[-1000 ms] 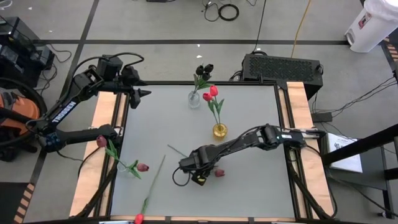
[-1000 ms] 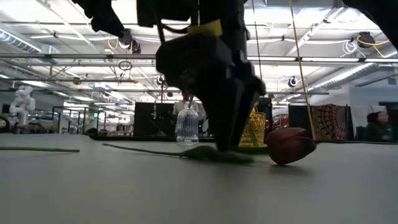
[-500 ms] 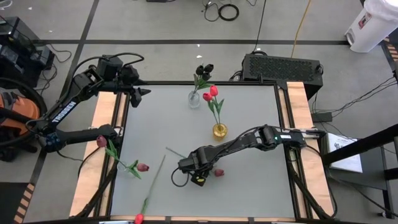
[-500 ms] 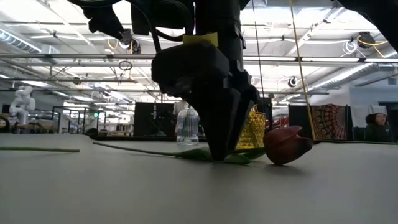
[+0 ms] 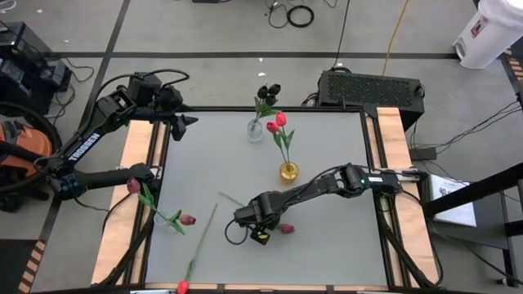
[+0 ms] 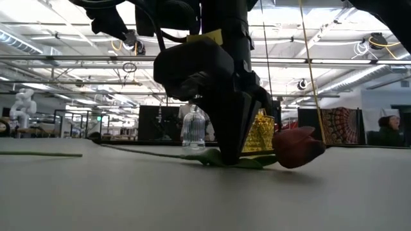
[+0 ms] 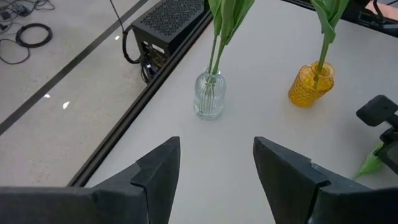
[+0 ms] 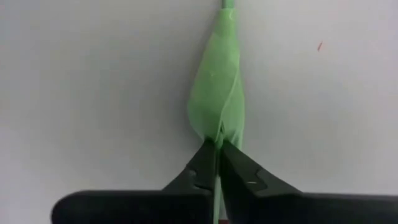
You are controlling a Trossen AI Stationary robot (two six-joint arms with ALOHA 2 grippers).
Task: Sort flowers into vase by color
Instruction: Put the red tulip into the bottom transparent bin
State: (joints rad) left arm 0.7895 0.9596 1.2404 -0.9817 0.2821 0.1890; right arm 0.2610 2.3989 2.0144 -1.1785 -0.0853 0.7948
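The right pincer (image 5: 263,228) is down on the grey tabletop (image 5: 327,253), near its middle and toward the near edge, closed on the green leaf and stem of a dark maroon tulip (image 5: 287,228) lying flat there. In the right wrist view the two dark fingers (image 8: 205,163) meet tip to tip with the leaf (image 8: 219,99) pinched between them. From the low view the pincer (image 6: 229,157) stands upright on the stem, with the maroon head (image 6: 297,147) just to its right and the thin stem (image 6: 148,153) trailing away to the left.

The left pincer (image 5: 186,121) waits at the far left corner of the tabletop, its fingers (image 7: 158,173) about half open and holding nothing.

At the far side, near the middle, a clear glass vase (image 5: 256,130) holds black tulips (image 5: 269,91). Just nearer and to the right, a yellow vase (image 5: 288,171) holds red-pink tulips (image 5: 277,122).

Other flowers are at the near left: two maroon tulips in another clear vase, one head (image 5: 133,185) leaning over the wooden side rail (image 5: 110,245), and a red tulip (image 5: 181,287) lying loose at the near edge, its stem (image 5: 203,237) running up toward the middle.
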